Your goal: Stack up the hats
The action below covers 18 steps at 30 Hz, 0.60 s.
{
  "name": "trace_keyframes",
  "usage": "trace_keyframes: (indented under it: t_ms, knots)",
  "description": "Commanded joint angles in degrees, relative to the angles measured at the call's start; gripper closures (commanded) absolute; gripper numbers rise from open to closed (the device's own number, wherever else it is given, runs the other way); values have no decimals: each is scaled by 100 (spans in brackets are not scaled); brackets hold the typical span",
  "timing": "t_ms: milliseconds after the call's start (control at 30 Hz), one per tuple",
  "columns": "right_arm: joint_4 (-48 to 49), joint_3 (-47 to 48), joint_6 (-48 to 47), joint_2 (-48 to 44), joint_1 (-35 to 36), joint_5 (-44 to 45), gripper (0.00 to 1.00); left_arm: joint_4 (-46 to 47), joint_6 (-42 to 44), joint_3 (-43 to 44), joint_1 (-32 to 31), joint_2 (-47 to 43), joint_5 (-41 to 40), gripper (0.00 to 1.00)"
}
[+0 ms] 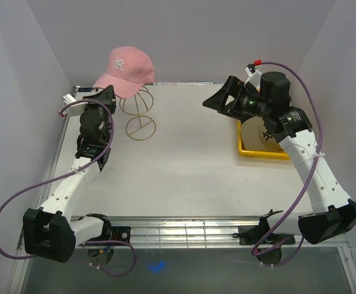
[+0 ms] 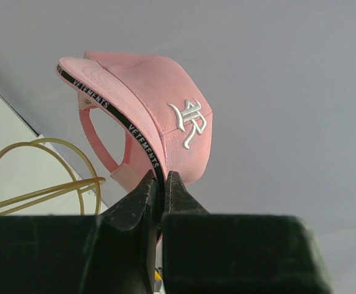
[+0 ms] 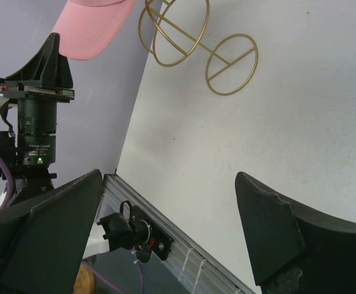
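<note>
Viewing the top camera, I find the pink cap (image 1: 128, 68) at the upper left of the frame, held up off the desk (image 1: 190, 159) in front of the back wall. The left fingers (image 2: 135, 208) are pinched narrow on the edge of the cap's brim, with only the brim's black lettered trim between them. The cap's white embroidered logo faces the left wrist camera. A gold wire stand (image 1: 139, 115) sits on the desk just below the cap. The left wrist view places the stand at lower left, with a visible gap between it and the cap. The right fingers (image 3: 270, 226) are spread wide and hold nothing. In the top view they hang above the desk at upper right, near the yellow tray (image 1: 251, 151). The tray lies at the desk's right edge, partly hidden under the right arm.
</note>
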Motion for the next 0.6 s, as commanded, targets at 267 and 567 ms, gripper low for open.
trace_keyframes:
  t_ms: [267, 567]
  knots:
    - [475, -390, -165, -50, 285, 127, 6, 688, -560, -683, 82, -159, 698, 100]
    - [651, -715, -182, -50, 416, 171, 6, 688, -569, -1571, 73, -889, 426, 100]
